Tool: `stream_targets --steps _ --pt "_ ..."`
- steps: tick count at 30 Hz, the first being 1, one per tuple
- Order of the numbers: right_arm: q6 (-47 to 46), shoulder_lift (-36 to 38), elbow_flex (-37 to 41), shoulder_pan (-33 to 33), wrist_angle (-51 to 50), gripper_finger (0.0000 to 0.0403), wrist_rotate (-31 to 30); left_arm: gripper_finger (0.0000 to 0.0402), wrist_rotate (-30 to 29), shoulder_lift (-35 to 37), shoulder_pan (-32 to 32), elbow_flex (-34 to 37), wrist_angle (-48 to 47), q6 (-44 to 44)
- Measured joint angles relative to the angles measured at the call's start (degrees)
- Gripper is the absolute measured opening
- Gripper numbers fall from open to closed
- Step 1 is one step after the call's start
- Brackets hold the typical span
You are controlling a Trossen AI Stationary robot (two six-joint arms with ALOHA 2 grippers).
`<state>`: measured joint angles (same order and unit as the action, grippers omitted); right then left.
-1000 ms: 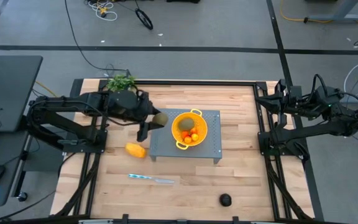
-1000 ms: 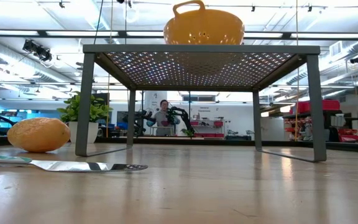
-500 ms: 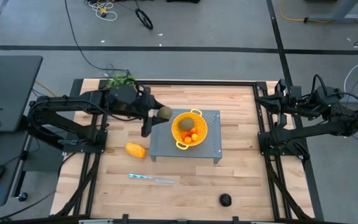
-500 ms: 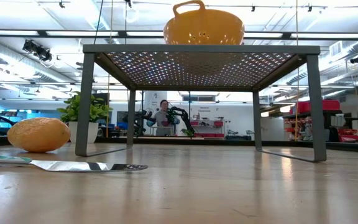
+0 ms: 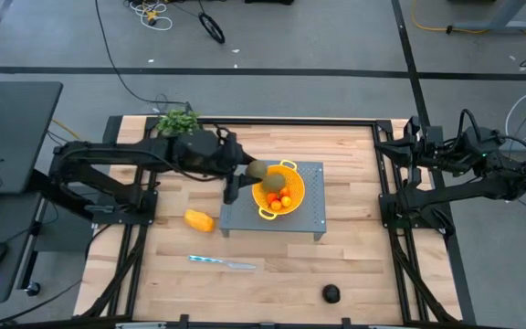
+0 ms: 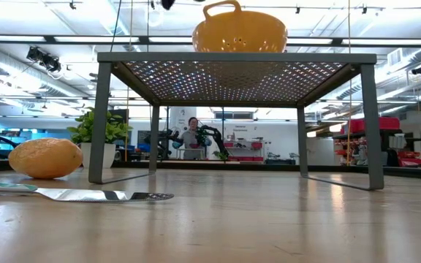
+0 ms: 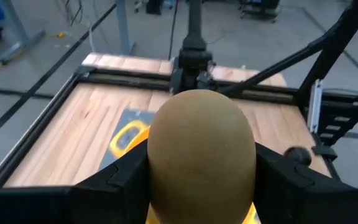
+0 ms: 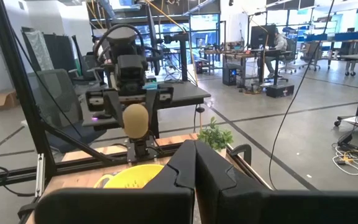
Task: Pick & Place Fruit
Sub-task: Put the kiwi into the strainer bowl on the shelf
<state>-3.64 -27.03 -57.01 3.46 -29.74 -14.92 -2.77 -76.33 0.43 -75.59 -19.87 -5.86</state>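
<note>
The pale wooden plank table (image 5: 354, 265) carries a grey perforated metal stand (image 5: 310, 208), a yellow-orange oblong fruit (image 5: 199, 220), a thin silvery knife (image 5: 221, 263), a small blackish round fruit (image 5: 331, 293) and a leafy green bunch (image 5: 177, 120).

The kiwi (image 7: 202, 154) hides most of the colander (image 7: 127, 137) in the left wrist view. In the low view the colander's (image 6: 240, 31) contents are hidden.

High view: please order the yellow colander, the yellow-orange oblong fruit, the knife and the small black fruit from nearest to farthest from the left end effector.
From the left end effector, which holds a brownish-green oval fruit:
1. Yellow colander, right beside it on the grey rack.
2. Yellow-orange oblong fruit, on the table by the rack's left side.
3. Knife, nearer the front edge.
4. Small black fruit, front right.
</note>
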Motion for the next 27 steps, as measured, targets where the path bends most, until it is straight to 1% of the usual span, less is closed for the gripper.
stream_targets --steps 8,15,19,24,25,27 --pt "0.00 0.00 0.00 0.00 0.00 0.0002 0.01 0.0224 3.22 -4.46 0.00 -0.02 6.71 -0.74" --pt "0.00 0.00 0.00 0.00 0.00 0.0002 0.02 0.0219 3.82 -4.48 -0.02 0.00 6.48 -1.00" --pt "0.01 -0.01 0.00 0.00 0.00 0.0002 0.02 0.0227 3.78 -4.48 0.00 0.00 6.37 -1.30" --pt "0.00 0.00 0.00 0.00 0.00 0.0002 0.02 0.0219 4.09 -6.57 -0.29 0.04 6.15 -2.11" --pt "0.00 0.00 0.00 0.00 0.00 0.0002 0.02 0.0218 4.13 -7.30 -0.50 -0.15 7.40 -2.13" --pt "0.02 -0.04 0.00 0.00 -0.02 0.0002 0.02 0.0219 4.45 -8.47 -0.59 -0.03 6.24 -2.18"
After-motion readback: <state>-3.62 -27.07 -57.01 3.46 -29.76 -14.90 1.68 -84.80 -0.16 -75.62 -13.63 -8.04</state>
